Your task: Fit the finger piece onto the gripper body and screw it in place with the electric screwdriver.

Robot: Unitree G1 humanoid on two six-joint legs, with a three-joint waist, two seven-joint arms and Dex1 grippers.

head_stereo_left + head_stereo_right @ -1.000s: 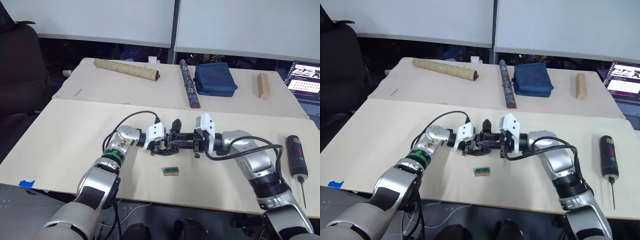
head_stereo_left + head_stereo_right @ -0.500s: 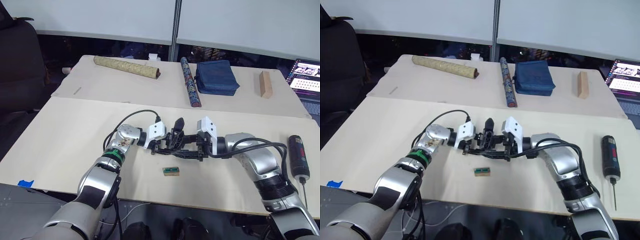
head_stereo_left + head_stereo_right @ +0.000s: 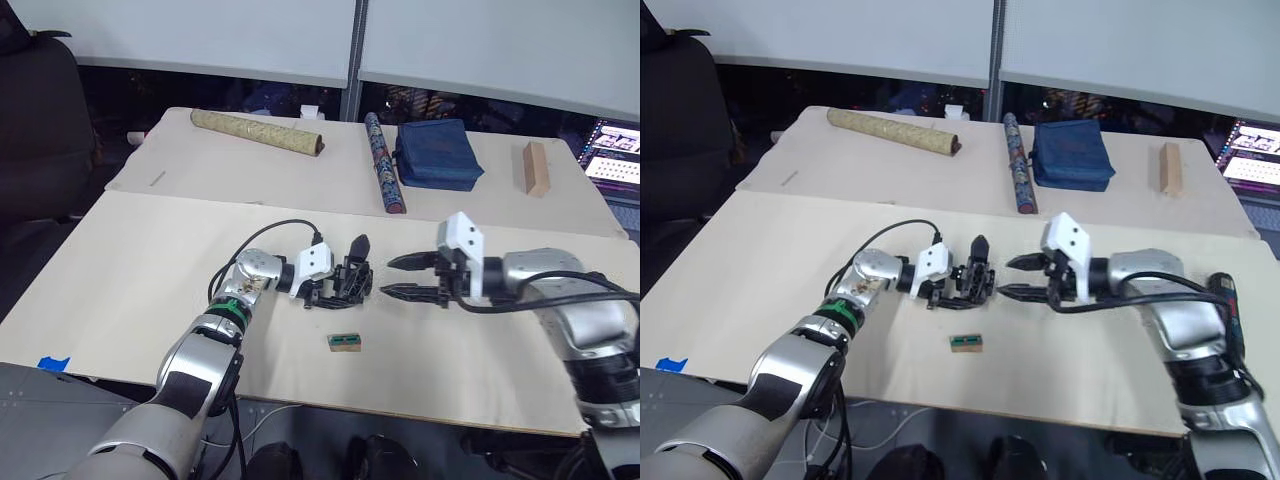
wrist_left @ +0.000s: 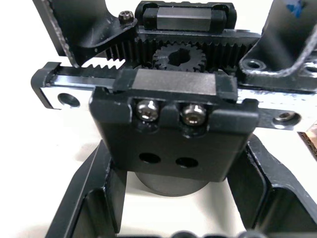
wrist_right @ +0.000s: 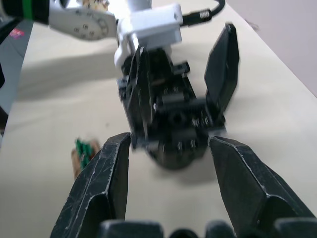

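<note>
The gripper body (image 3: 350,279), a small black mechanism, sits on the cream table (image 3: 150,260) with my left gripper (image 3: 335,289) shut on its round base. In the left wrist view its toothed rack and two screws (image 4: 171,113) are close up. A black pointed finger (image 3: 358,247) stands up on the body; I cannot tell the finger piece apart from it. My right gripper (image 3: 389,278) hovers just right of the body, open and empty, its fingers (image 5: 111,178) pointing at it. The electric screwdriver (image 3: 1226,300) lies at the far right, partly behind my right arm.
A small green and brown box (image 3: 342,342) lies in front of the body. On the rear table are a tan rolled tube (image 3: 255,132), a patterned tube (image 3: 383,165), a blue pouch (image 3: 432,155) and a wooden block (image 3: 536,168). A laptop (image 3: 617,150) sits at the far right.
My right gripper has drawn back to the right, away from the gripper body, and now stands open and empty. The left gripper still holds the body in place.
</note>
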